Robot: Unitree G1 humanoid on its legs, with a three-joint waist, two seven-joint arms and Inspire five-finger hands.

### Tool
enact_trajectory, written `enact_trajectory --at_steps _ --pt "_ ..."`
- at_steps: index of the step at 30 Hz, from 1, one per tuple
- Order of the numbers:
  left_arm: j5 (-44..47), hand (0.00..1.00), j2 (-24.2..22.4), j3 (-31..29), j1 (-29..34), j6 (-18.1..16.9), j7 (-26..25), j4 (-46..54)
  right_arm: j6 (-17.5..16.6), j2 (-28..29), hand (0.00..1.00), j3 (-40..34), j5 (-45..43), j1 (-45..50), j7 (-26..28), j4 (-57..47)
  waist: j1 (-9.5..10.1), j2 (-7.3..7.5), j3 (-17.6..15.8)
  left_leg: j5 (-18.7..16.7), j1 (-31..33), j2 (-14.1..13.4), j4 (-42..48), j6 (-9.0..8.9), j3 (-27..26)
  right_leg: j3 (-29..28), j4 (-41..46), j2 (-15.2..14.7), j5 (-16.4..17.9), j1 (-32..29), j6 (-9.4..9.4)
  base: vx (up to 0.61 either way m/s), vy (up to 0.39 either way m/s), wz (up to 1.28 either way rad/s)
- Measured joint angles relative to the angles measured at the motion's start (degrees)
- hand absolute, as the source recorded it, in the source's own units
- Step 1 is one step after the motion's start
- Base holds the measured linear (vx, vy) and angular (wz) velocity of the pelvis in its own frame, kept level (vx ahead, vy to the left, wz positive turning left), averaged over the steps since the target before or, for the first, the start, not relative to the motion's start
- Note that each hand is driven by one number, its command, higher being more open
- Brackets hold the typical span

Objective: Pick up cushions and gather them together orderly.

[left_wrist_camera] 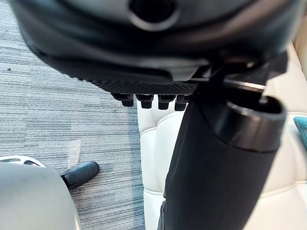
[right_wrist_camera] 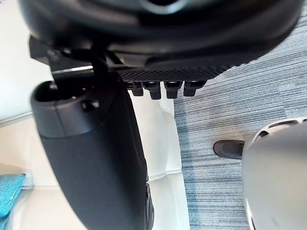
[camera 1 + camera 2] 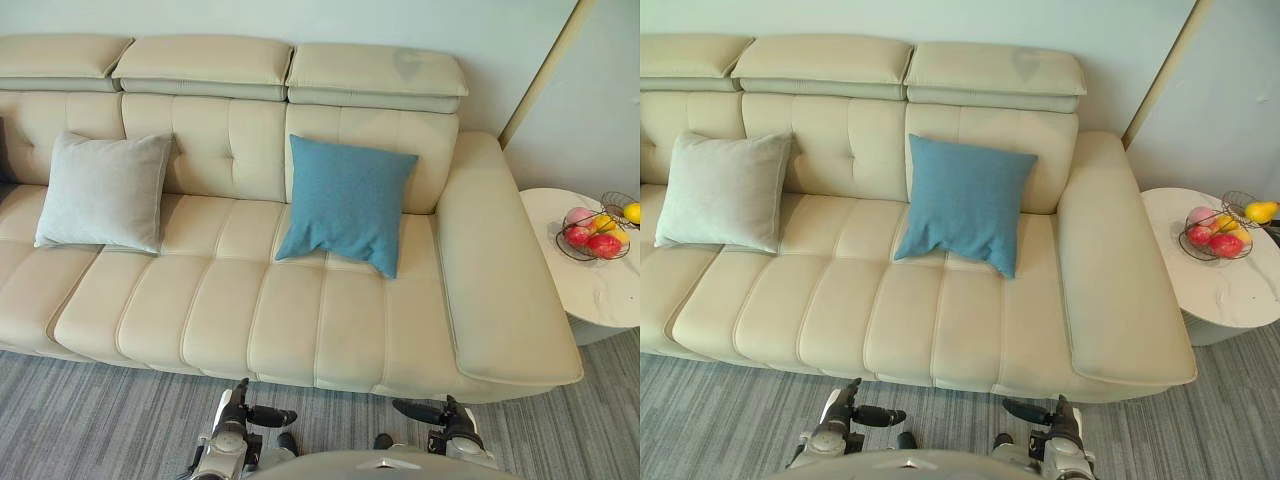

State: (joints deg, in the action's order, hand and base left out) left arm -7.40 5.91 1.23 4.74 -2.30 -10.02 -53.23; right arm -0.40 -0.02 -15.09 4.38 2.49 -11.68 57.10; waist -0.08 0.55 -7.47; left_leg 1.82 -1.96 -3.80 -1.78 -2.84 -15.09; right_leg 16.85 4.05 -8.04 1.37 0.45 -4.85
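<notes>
Pale grey square fabric cushion (image 3: pixel 103 192) leaned on the backrest at the left of the beige leather sofa (image 3: pixel 300 320). We noted the teal-blue square fabric cushion (image 3: pixel 347 203) well apart to its right, also leaning. Left hand (image 3: pixel 262 415) and right hand (image 3: pixel 428 411) hung low before the sofa front, fingers relaxed and apart, holding nothing. We judged the step was the reach: take one cushion by its top edge, pinch firmly, lift clear, set it flush beside the other.

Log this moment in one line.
grey cushion: left on sofa | blue cushion: right, apart | left robot hand: open | right robot hand: open
</notes>
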Motion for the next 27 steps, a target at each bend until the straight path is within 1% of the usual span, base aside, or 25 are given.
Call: enact_trajectory --at_steps 1,2,11,13,18,22,23,25,27 --pt "0.00 1.00 0.08 -0.01 -0.03 0.00 0.08 -0.17 0.09 0.00 1.00 -0.11 0.05 -0.01 0.00 0.01 -0.10 0.21 0.12 0.39 -0.35 -0.01 -0.77 -0.05 -0.13 -0.12 -0.21 0.18 -0.12 0.01 0.07 -0.01 -0.010 -0.04" --pt "-0.05 1.00 0.43 -0.54 -1.76 0.03 0.43 -4.47 0.44 -0.64 1.00 -1.77 0.56 -1.95 0.33 3.95 -0.50 0.19 0.53 0.82 -3.76 0.23 -3.24 -0.34 -1.07 -1.19 -4.97 1.30 -1.77 3.77 0.43 0.00 0.000 0.00" --pt "0.00 1.00 0.35 -0.67 -1.30 0.03 0.45 -4.47 0.44 -0.71 1.00 -1.77 0.56 -1.63 0.34 3.95 -0.53 -0.26 0.53 0.82 -3.79 0.21 -3.25 -0.34 -1.25 -1.19 -4.96 1.30 -1.86 3.77 0.43 0.00 0.000 0.00" --pt "0.13 1.00 -0.20 -2.43 -1.05 0.04 0.61 -4.57 0.84 -0.71 1.00 -1.80 0.56 -1.38 0.43 3.96 -0.72 -0.56 0.49 0.83 -4.08 0.16 -3.25 -0.34 -1.59 -1.24 -4.99 1.29 -2.00 3.98 0.41 0.00 0.000 -0.05" --pt "1.86 1.00 -1.07 -4.10 -1.28 0.06 1.08 -6.01 1.56 -0.74 1.00 -3.92 0.49 -0.90 0.56 3.82 -1.05 -1.11 0.27 0.75 -5.78 0.00 -3.25 -0.46 -2.11 -0.90 -5.46 1.26 -2.23 5.98 0.18 -0.02 -0.004 0.00" --pt "3.24 1.00 -1.34 -4.84 -1.27 0.37 1.89 -6.46 1.84 -0.80 1.00 -3.97 0.48 -0.53 0.79 2.79 -1.46 -1.36 0.12 0.59 -6.54 -0.77 -3.28 -0.72 -3.43 -1.68 -5.51 1.30 -2.55 6.25 0.06 -0.05 -0.010 -0.13" --pt "3.39 1.00 -1.34 -4.87 -1.28 0.39 1.91 -6.46 1.94 -0.79 1.00 -3.97 0.50 -0.43 0.92 2.46 -1.48 -1.33 -0.05 0.51 -6.85 -0.92 -3.34 -0.85 -4.03 -2.15 -5.47 1.40 -2.62 6.23 0.07 -0.06 -0.008 -0.36" --pt "3.42 1.00 -1.29 -4.92 -1.31 0.39 1.94 -6.45 2.02 -0.76 1.00 -3.74 0.61 -0.45 1.10 2.00 -1.49 -1.13 -0.38 0.34 -6.83 -1.41 -3.49 -1.09 -6.84 -4.77 -4.49 1.81 -2.74 4.25 0.14 -0.06 0.000 -0.65" --pt "3.38 1.00 -1.07 -4.90 -1.90 0.39 1.97 -6.56 2.32 -0.62 1.00 -2.67 0.61 -0.76 1.15 0.59 -1.53 -0.97 -1.20 0.26 -5.95 -1.89 -3.24 -1.22 -10.93 -8.48 -0.79 2.20 -2.38 -0.54 0.34 -0.03 0.000 -0.90"
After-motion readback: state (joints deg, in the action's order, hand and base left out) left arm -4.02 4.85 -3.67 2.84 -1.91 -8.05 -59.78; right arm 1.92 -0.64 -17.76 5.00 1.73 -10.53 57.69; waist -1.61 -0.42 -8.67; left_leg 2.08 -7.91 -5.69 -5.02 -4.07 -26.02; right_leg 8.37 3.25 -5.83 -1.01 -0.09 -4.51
